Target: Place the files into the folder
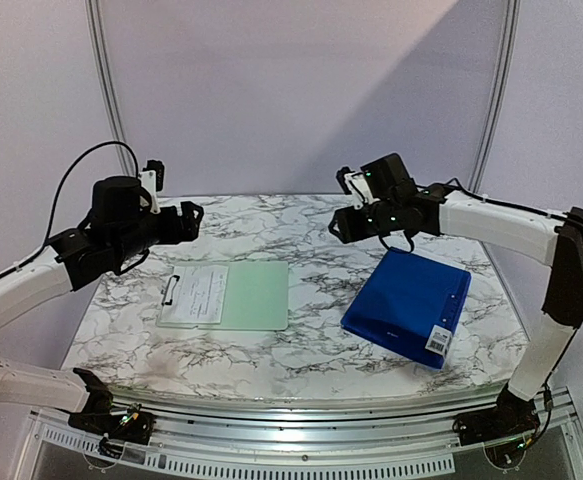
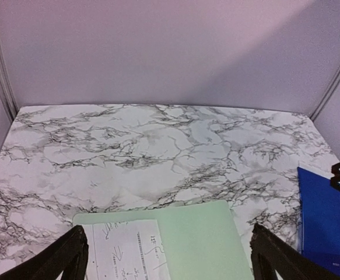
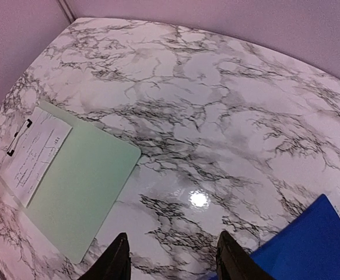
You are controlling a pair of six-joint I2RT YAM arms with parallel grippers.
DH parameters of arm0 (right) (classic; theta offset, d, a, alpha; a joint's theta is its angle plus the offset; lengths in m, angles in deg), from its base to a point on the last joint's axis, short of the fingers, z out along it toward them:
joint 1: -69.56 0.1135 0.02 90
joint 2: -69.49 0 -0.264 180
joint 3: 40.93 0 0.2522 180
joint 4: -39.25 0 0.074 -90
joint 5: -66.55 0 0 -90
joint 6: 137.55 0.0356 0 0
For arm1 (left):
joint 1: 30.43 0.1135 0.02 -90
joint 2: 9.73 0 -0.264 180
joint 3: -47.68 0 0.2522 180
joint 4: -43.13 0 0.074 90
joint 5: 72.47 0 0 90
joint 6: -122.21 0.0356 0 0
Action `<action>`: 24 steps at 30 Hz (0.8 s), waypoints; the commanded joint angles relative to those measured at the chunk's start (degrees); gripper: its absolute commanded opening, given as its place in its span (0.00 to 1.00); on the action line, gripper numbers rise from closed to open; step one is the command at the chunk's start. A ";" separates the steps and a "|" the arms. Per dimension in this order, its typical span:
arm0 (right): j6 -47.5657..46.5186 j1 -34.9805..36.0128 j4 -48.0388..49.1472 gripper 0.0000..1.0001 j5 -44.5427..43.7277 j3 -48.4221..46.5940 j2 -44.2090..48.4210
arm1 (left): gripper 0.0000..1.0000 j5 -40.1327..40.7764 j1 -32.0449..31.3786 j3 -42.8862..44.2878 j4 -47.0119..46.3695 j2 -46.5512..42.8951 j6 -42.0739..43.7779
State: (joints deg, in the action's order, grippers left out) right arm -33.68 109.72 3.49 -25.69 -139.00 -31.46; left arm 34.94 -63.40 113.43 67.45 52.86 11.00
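The folder [image 1: 403, 300] lies closed on the right side of the table [image 1: 271, 225], its barcode sticker [image 1: 438, 341] at the near corner. The files lie well apart to its left: a pale large sheet [image 1: 256, 295] with a printed slip [image 1: 199, 293] on its left part. The left gripper [image 1: 189, 218] and right gripper [image 1: 337, 226] hover with fingers spread, holding nothing. The cover likely needs lifting first, so the right gripper should catch the opening edge, though the views do not show which edge that is.
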 commanded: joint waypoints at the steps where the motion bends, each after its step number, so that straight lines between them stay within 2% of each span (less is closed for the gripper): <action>1: 0.64 -4.29 5.68 0.50 -0.89 8.76 8.63 | 0.97 4.60 0.44 1.66 -1.93 1.04 3.34; 6: 2.13 -7.33 10.09 0.49 0.60 17.70 16.06 | 0.98 5.96 0.70 1.39 -4.85 1.15 4.82; 11: 2.33 -7.60 13.56 0.52 0.96 22.92 19.45 | 0.98 6.42 0.89 1.06 -6.66 1.61 5.21; 12: 2.34 -7.63 14.20 0.57 1.19 23.48 19.66 | 0.98 6.49 0.89 1.09 -6.84 1.70 5.19; 13: 2.37 -7.63 14.95 0.70 1.33 23.94 19.92 | 0.98 6.57 0.89 1.03 -6.94 1.81 5.28; 14: 2.39 -7.61 15.67 0.90 1.14 24.32 20.12 | 0.99 6.70 0.89 0.97 -7.10 1.86 5.29; 15: 3.20 -7.56 16.67 0.98 0.42 25.06 20.29 | 0.99 6.93 0.89 0.82 -7.26 1.76 5.30; 24: 6.56 -7.59 25.74 0.99 -5.48 31.95 23.31 | 0.99 11.90 1.07 -1.23 -9.13 1.36 6.03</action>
State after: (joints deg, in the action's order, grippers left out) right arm -28.96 102.13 23.99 -27.76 -108.79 -10.19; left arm 42.94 -63.03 113.82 60.37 54.11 16.07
